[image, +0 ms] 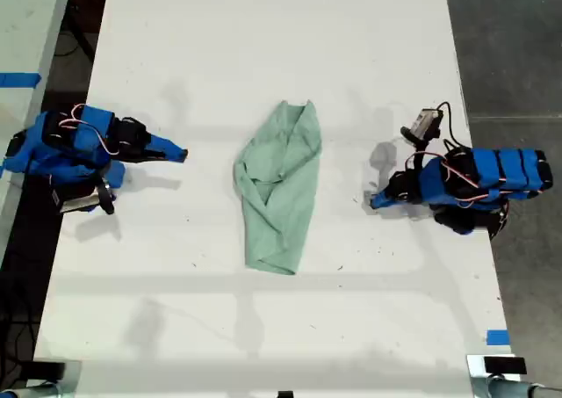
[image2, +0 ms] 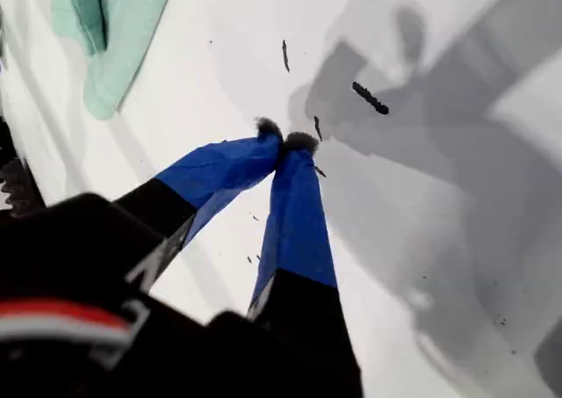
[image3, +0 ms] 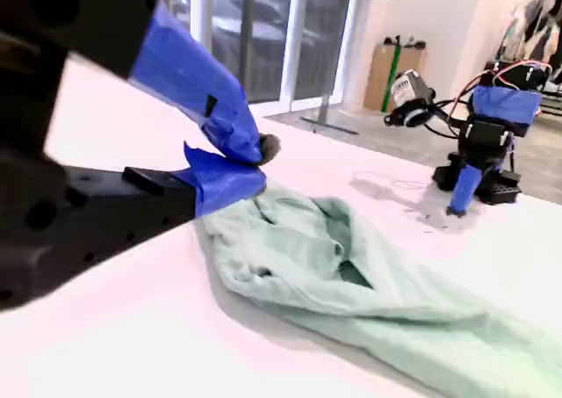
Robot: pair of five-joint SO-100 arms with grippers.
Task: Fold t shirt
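**A:** Start with the exterior view. Where is the t shirt (image: pixel 279 187)?

**B:** It lies mid-worktop (image: pixel 263 47), a long wrinkled mint bundle, well apart from both arms. My first claw (image: pixel 376 202) sits toward the exterior view's right and my second claw (image: pixel 180 155) toward its left, and both point at the cloth. They are too small here to tell how the jaws stand. The bases of both arms reach the worktop's edges.

**A:** And the first wrist view?

**B:** My first claw (image2: pixel 285 143) is clenched on nothing, with its blue tips meeting just over the bare worktop (image2: pixel 219 64). Only one end of the t shirt (image2: pixel 123 38) shows, cut off by the frame's edge. The dark arm body blocks the near part of the view.

**A:** The second wrist view?

**B:** My second claw (image3: pixel 255 162) is also pinched together, with nothing between its tips. The t shirt (image3: pixel 351 284) lies beyond it, and its far end runs out of frame. The lower tip does not touch the cloth. My first claw (image3: pixel 457 206) shows across the worktop, blurred and tip-down.
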